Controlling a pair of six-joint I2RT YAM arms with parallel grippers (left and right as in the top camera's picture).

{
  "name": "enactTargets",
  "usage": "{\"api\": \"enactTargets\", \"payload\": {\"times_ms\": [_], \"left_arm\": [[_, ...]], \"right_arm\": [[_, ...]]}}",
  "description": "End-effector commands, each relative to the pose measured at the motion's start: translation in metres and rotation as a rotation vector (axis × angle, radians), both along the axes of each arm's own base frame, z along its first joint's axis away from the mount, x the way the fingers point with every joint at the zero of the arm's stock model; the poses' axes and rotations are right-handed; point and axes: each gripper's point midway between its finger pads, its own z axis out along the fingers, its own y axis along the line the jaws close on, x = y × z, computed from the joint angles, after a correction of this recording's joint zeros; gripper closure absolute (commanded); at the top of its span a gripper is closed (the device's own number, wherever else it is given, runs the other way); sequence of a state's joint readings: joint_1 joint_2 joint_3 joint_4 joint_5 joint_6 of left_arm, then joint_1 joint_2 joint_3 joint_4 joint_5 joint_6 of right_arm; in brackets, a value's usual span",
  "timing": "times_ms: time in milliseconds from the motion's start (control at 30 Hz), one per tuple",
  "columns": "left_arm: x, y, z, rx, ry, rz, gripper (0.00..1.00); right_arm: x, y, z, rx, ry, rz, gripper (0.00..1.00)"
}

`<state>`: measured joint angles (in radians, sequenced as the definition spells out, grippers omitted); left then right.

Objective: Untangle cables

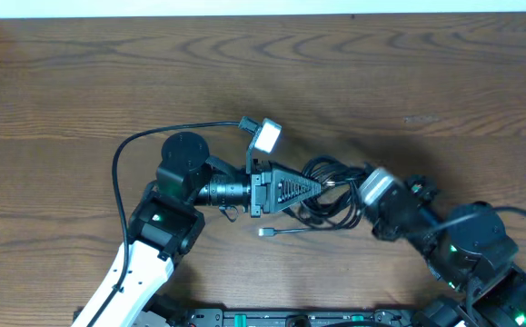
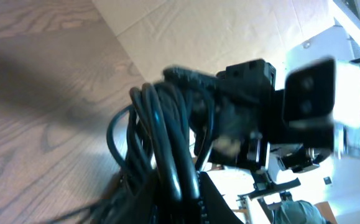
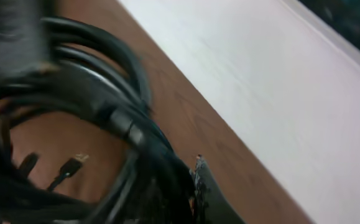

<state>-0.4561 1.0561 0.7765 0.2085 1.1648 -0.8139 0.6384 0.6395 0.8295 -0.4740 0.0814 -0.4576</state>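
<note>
The cables (image 1: 333, 193) are a tangled bundle of thin black cords held up over the middle of the wooden table. One small plug end (image 1: 264, 232) hangs loose in front of the bundle. My left gripper (image 1: 322, 185) reaches in from the left and is shut on several strands. In the left wrist view the cables (image 2: 167, 134) rise in loops out of the gripper (image 2: 186, 196). My right gripper (image 1: 352, 196) comes in from the right and is shut on the same bundle. The right wrist view shows the coiled cables (image 3: 80, 87), two plug ends (image 3: 71, 167) and the gripper (image 3: 186, 193).
The left arm's thicker black cable (image 1: 120, 177) arcs over the table on the left. Its white wrist camera (image 1: 266, 136) sticks up behind the bundle. The table's far edge (image 1: 263, 18) meets a white strip. The right arm's camera block (image 2: 310, 93) is close to the left gripper.
</note>
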Motion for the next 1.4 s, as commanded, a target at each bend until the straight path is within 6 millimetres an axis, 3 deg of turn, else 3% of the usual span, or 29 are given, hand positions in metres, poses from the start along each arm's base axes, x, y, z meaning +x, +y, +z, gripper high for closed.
{"api": "enactTargets", "payload": {"times_ms": [0,267,600,733,1000,1233,1367], "left_arm": [[-0.014,0.002,0.014,-0.025,-0.035,-0.068,0.93],[-0.006,0.006,0.014,-0.024,-0.036,-0.036,0.93],[0.005,0.014,0.014,-0.023,-0.040,0.007,0.93],[0.005,0.014,0.014,-0.023,-0.041,0.007,0.92],[0.006,0.014,0.014,-0.022,-0.067,0.013,0.93],[0.003,0.017,0.014,-0.027,-0.228,-0.022,0.92],[0.000,0.017,0.004,-0.004,-0.247,-0.039,0.93]], "right_arm": [[0.025,-0.063,0.011,0.101,-0.012,-0.420,0.99],[0.025,-0.103,0.005,0.226,0.021,-0.686,0.99],[0.023,-0.123,-0.010,0.258,0.080,-0.787,0.99],[0.023,-0.122,-0.013,0.279,0.097,-0.786,0.99],[0.016,-0.108,-0.035,0.524,0.277,-0.796,0.99],[0.014,-0.088,-0.038,0.656,0.377,-0.731,0.99],[0.016,-0.075,-0.031,0.708,0.399,-0.668,0.99]]}}
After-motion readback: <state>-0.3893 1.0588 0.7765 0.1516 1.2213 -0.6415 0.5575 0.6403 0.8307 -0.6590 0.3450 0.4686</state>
